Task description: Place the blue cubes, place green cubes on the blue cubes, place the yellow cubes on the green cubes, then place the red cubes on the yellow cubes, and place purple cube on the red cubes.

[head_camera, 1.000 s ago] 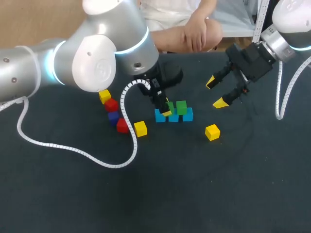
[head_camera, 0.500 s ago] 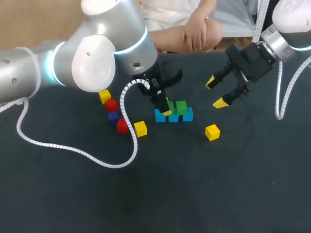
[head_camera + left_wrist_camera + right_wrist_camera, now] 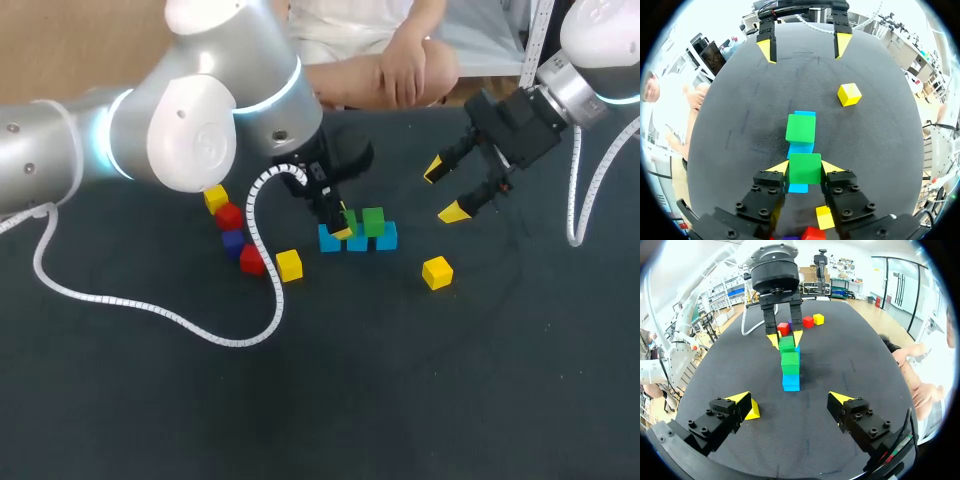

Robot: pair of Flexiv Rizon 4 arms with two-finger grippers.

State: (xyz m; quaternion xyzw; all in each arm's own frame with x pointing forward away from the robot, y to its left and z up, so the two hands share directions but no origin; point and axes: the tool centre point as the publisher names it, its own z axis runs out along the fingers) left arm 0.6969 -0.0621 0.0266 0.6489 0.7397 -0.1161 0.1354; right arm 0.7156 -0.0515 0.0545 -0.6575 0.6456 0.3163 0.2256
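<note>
the left pincer point(image 3: 805, 167) is pinching a green cube point(image 3: 805, 170), with one yellow tip pressed to each of two opposite sides. it holds the cube upright over the left end of a row of three blue cubes point(image 3: 386, 237), which stand slightly apart near the middle of the table point(image 3: 400, 380). blue shows just beneath the held cube in the left wrist view, but i cannot tell whether the cube rests on the row or hangs just above it. a second green cube point(image 3: 800, 128) sits on top of the row just beside the held one, toward the row's right end. the two green cubes stand at much the same height.

the right pincer point(image 3: 445, 190) is spread wide and holds nothing. it hangs above the table to the right of the row, apart from it, with its tips pointing toward the cubes. a yellow cube point(image 3: 436, 271) lies alone on the table near the row's right end, on the near side of this pincer.

left of the row, the other cubes lie in a loose line on the table. from back to front they are a second yellow cube point(image 3: 215, 198), a red cube point(image 3: 229, 215), a purple cube point(image 3: 233, 241), a second red cube point(image 3: 251, 259) and a third yellow cube point(image 3: 289, 264). the third yellow cube is the one nearest the blue row. the left arm's white cable point(image 3: 255, 215) curls down just beside this line.
</note>
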